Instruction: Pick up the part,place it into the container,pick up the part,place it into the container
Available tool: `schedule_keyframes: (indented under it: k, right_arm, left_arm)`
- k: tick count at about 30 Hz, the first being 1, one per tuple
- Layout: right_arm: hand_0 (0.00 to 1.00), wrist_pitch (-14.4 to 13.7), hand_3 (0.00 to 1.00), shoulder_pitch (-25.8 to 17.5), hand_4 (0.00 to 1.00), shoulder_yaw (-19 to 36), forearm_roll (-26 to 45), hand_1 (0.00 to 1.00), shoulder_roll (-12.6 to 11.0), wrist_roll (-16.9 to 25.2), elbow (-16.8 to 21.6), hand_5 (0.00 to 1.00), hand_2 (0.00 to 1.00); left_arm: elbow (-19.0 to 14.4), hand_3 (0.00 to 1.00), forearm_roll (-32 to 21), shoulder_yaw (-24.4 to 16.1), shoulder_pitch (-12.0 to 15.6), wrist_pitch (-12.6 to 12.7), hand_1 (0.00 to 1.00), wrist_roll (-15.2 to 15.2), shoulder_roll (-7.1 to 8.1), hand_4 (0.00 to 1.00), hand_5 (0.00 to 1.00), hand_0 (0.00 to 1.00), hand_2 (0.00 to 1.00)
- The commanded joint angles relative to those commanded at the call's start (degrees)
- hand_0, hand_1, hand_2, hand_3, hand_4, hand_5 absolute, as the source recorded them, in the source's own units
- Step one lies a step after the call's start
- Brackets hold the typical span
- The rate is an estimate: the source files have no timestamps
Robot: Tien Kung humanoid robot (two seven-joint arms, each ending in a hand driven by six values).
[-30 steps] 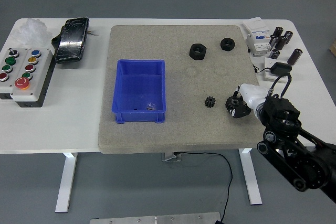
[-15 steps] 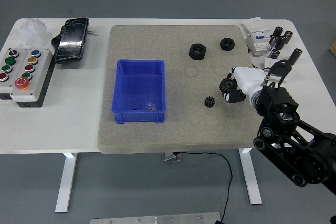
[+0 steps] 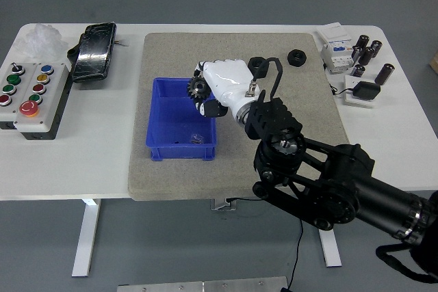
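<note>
The right hand [image 3: 217,90] has its fingers closed around a dark gear [image 3: 198,87], toothed face pointing left, above the blue container [image 3: 161,113].

Bright, even overhead light, soft faint shadows, sharp focus throughout.

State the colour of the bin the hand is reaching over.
Blue. The bin shows best in the head view, under the right hand.
</note>
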Motion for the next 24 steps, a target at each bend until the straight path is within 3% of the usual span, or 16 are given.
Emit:
schedule_keyframes:
  k: [4,5,10,11,16,17,22,23,24]
  right_arm:
    - [0.293,-0.08,0.684,1.56,0.546,-4.33,1.78,0.455,1.81,0.00,-4.03,0.207,0.538]
    - [0.295,0.09,0.760,2.03,0.703,-5.63,2.38,0.490,2.40,0.00,-5.23,0.339,0.656]
    - [0.295,0.75,0.760,2.85,0.703,-7.94,2.98,0.490,2.50,0.00,-7.65,0.339,0.656]
    - [0.303,1.16,0.901,2.91,0.903,-8.03,2.79,0.595,2.50,0.00,-8.01,0.530,0.828]
    - [0.303,3.13,0.901,2.83,0.903,-7.23,2.11,0.595,2.50,0.00,-8.17,0.530,0.828]
    - [0.403,3.29,0.901,2.72,0.950,-6.90,1.96,0.694,2.50,0.00,-7.99,0.586,0.835]
    - [0.403,3.16,0.901,1.86,0.950,-3.97,1.04,0.694,2.27,0.00,-6.79,0.586,0.835]
    - [0.467,2.97,0.890,1.56,0.940,-2.95,0.79,0.709,2.00,0.00,-6.46,0.570,0.835]
    - [0.467,2.82,0.890,1.21,0.940,-1.79,0.44,0.709,1.61,0.00,-6.09,0.570,0.835]
  left_arm:
    - [0.00,0.620,-0.16,0.02,0.00,0.05,0.545,0.18,0.08,0.623,0.368,0.615,0.548]
    - [0.00,0.620,-0.02,-0.21,0.03,0.09,0.544,0.33,0.10,0.624,0.369,0.615,0.550]
    - [0.00,0.620,0.05,-0.46,0.06,0.15,0.544,0.51,0.14,0.624,0.369,0.615,0.550]
    - [0.00,0.620,0.06,-0.45,0.04,0.14,0.544,0.49,0.15,0.624,0.370,0.615,0.550]
    - [0.00,0.620,0.26,-0.57,0.02,0.12,0.544,0.46,0.15,0.624,0.370,0.615,0.550]
    - [0.00,0.620,0.31,-0.60,0.03,0.11,0.545,0.47,0.14,0.623,0.369,0.615,0.551]
    - [0.00,0.620,0.59,-0.72,0.04,0.07,0.545,0.40,0.12,0.623,0.369,0.615,0.551]
    - [0.00,0.620,0.65,-0.74,0.04,0.06,0.544,0.38,0.11,0.625,0.370,0.615,0.552]
    - [0.00,0.620,0.62,-0.70,0.06,0.05,0.544,0.33,0.11,0.625,0.370,0.615,0.552]
